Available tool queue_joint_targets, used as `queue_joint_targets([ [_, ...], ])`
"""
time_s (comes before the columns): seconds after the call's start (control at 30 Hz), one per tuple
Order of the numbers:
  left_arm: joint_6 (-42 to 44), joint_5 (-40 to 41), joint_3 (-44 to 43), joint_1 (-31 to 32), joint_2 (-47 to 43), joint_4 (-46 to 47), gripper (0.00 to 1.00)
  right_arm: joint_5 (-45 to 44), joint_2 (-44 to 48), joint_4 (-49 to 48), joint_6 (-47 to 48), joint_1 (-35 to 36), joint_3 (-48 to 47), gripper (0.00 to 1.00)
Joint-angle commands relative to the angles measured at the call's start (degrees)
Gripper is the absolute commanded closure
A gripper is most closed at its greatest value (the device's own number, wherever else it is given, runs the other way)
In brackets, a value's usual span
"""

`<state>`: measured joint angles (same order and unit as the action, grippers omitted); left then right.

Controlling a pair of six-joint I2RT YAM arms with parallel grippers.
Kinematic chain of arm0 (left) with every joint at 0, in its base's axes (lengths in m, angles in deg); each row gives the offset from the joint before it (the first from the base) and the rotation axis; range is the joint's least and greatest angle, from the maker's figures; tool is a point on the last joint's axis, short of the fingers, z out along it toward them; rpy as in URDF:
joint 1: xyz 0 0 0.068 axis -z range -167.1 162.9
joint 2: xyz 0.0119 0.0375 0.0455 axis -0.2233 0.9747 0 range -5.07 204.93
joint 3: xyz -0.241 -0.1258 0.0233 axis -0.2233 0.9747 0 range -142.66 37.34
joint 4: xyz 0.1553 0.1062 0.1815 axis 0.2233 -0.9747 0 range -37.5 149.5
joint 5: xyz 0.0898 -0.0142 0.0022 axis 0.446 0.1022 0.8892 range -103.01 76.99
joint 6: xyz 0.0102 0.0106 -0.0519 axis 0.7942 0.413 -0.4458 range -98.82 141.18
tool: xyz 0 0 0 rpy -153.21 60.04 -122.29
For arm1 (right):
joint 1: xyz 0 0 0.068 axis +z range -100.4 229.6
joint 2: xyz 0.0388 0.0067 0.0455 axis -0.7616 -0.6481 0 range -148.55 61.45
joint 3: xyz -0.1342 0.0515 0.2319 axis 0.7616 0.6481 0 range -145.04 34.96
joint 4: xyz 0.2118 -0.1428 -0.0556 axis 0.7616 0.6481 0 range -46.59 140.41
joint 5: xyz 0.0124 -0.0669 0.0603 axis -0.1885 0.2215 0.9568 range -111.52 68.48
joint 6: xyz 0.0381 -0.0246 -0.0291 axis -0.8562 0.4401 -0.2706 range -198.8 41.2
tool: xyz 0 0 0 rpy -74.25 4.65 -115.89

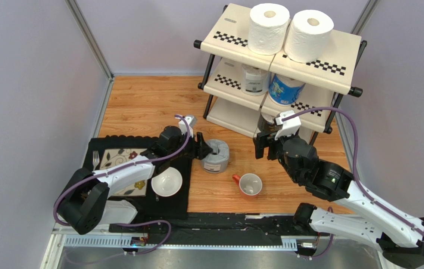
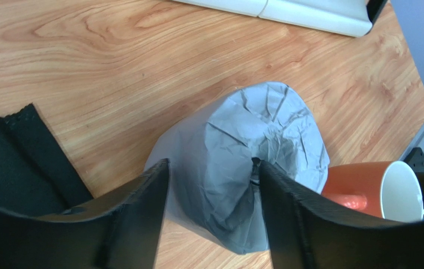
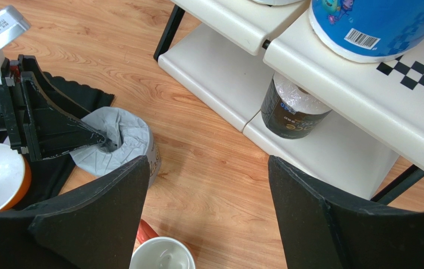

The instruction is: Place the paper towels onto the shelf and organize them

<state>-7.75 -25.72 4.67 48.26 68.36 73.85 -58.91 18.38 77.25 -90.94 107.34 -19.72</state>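
The grey-wrapped paper towel roll stands upright on the wooden table. My left gripper is letting go of its wall, one finger in the core and one outside; in the left wrist view the gripper is opening around the wall of the grey roll. My right gripper is open and empty above the table, in front of the shelf. Two white rolls stand on the top tier. A clear-white roll and a blue roll stand on the middle tier. A black roll stands on the bottom tier.
An orange mug stands upright just right of the grey roll, below my right gripper. A white bowl sits on a black mat with a patterned placemat and fork at the left.
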Motion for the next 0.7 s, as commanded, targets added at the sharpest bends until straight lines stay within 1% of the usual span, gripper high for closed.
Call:
queue_joint_targets([
  [0.0, -1.4, -2.1, 1.1, 0.3, -0.9, 6.2, 0.22, 1.3, -0.8, -0.2, 1.8, 0.2, -0.7, 0.18],
  [0.03, -1.4, -2.1, 1.2, 0.3, -1.2, 6.2, 0.16, 1.4, -0.7, -0.1, 1.9, 0.2, -0.6, 0.18],
  [0.13, -1.0, -2.1, 0.7, 0.3, -2.6, 5.2, 0.05, 2.0, -0.7, -0.6, 2.2, 0.2, -0.7, 0.18],
  [0.27, 1.2, 1.5, -1.8, 0.2, -7.6, 0.6, 0.02, 6.4, -1.2, -2.8, 4.7, 0.2, -0.4, 0.18],
  [0.3, 1.7, 2.9, -2.2, 0.2, -10.0, -0.4, 0.02, 8.4, -1.7, -3.3, 5.4, 0.3, -0.1, 0.14],
  [0.37, 3.3, 4.7, -3.9, 0.3, -12.2, -4.4, 0.02, 9.4, -3.1, -4.1, 6.4, 0.3, 0.0, 0.14],
  [0.47, 5.5, 9.4, -4.3, 0.2, -17.4, -9.8, 0.01, 11.2, -5.7, -4.9, 6.9, 0.4, -0.1, 0.13],
  [0.53, 6.7, 14.2, -3.6, -0.3, -22.0, -13.5, 0.01, 13.3, -7.5, -5.9, 6.3, 0.5, -0.5, 0.12],
  [0.57, 6.7, 15.2, -2.2, -1.9, -23.6, -14.0, 0.01, 14.1, -9.6, -6.3, 6.0, 0.9, -0.7, 0.12],
  [0.6, 6.0, 13.6, -1.0, -3.8, -26.6, -16.3, 0.01, 15.7, -11.1, -6.9, 5.2, 1.1, -1.0, 0.12],
  [0.63, 2.7, 10.5, 0.5, -6.8, -28.0, -16.7, 0.01, 16.5, -12.6, -7.9, 5.0, 1.5, -1.8, 0.12],
  [0.67, 0.5, 6.6, 4.2, -13.9, -29.4, -16.5, 0.01, 16.7, -14.1, -8.4, 4.9, 2.6, -2.4, 0.12],
])
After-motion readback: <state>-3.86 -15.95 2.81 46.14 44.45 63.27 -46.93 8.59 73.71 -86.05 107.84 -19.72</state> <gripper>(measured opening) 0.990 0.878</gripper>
